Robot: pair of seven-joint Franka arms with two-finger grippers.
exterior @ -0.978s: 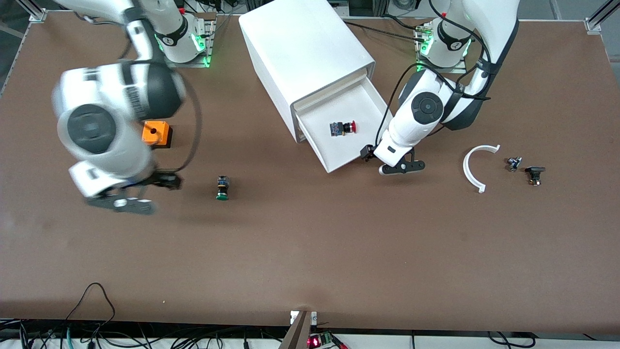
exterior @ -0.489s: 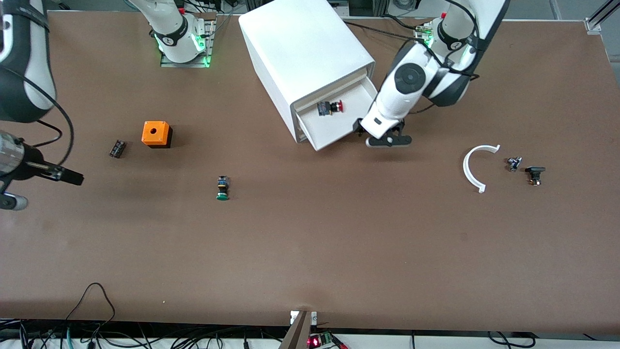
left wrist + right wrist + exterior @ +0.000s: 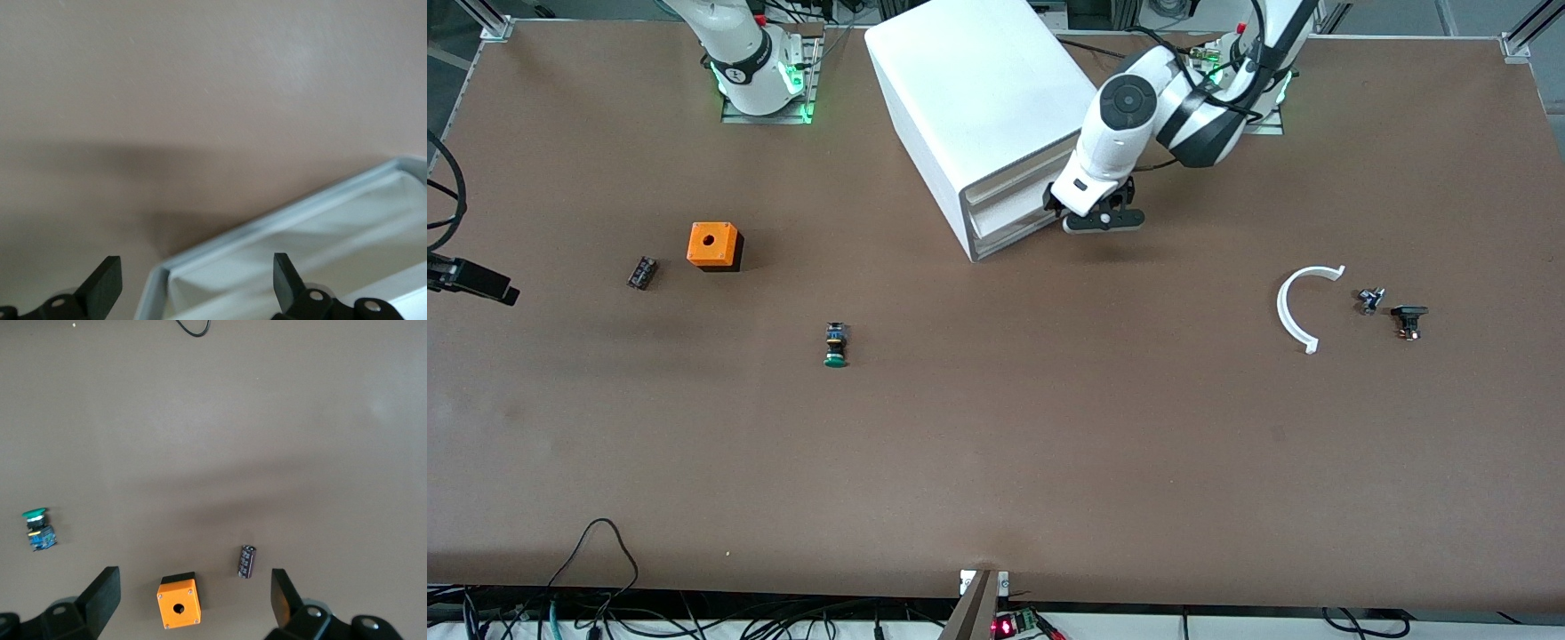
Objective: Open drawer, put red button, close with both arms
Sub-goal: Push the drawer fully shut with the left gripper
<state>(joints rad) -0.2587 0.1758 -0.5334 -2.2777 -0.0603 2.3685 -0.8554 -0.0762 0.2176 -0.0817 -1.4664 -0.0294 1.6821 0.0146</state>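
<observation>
The drawer [image 3: 1009, 224] sits pushed into the white cabinet [image 3: 978, 89], its front lip nearly flush. The red button is hidden. My left gripper [image 3: 1100, 218] hangs just in front of the drawer's corner at the left arm's end. In the left wrist view the left gripper [image 3: 193, 287] is open, and the drawer's lip corner [image 3: 267, 230] lies between its fingers. My right arm is almost out of the front view; only one black finger [image 3: 480, 284] shows at the edge. The right gripper [image 3: 193, 600] is open and empty, high above the orange box [image 3: 179, 608].
At the right arm's end lie the orange box [image 3: 713, 245], a small dark cylinder [image 3: 641, 272] and a green-capped button [image 3: 836, 345]. At the left arm's end lie a white curved piece [image 3: 1294, 307] and two small dark parts [image 3: 1371, 300], [image 3: 1408, 320].
The left gripper moved toward the cabinet and the drawer slid in, taking the red button out of sight. The right arm swung away to the edge of the front view.
</observation>
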